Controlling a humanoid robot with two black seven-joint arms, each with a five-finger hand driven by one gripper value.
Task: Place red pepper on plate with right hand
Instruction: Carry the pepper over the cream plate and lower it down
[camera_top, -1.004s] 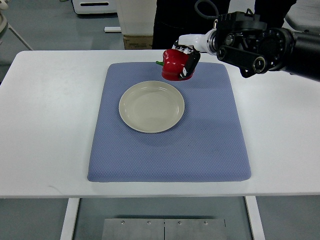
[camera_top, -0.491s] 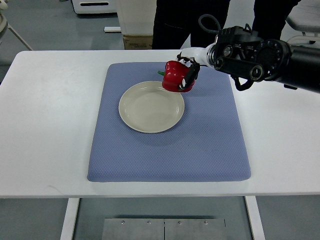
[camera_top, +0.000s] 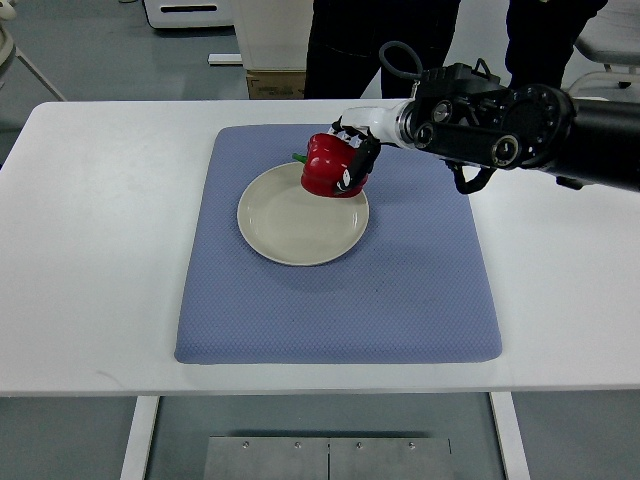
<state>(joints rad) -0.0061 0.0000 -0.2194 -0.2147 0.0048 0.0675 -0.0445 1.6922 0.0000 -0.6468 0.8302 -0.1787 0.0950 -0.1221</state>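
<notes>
From my seat I see the white table (camera_top: 90, 250) filling most of the view, its legs showing at the near edge over a grey floor. On it lies a blue mat (camera_top: 400, 290), roughly square, set a little right of the table's middle. Behind the far edge of the table a person in dark clothing (camera_top: 370, 40) stands, only the lower body in view, with a cardboard box (camera_top: 274, 82) on the floor just to the left of them.

The right arm (camera_top: 520, 130) comes in from the right edge, black and bulky, crossing the far right corner of the mat, with a white wrist section leading to the hand. The cream plate (camera_top: 290, 225) sits on the far half of the mat, left of the mat's centre.

I read the right hand (camera_top: 352, 160) as closed around the red pepper (camera_top: 325, 165), dark fingers wrapped over the pepper's right side and top. The pepper is over the far right rim of the plate, its green stem pointing left and away. I cannot tell from this steep angle whether its underside is touching the plate or is just above it.

I see nothing of the left arm in this view.
</notes>
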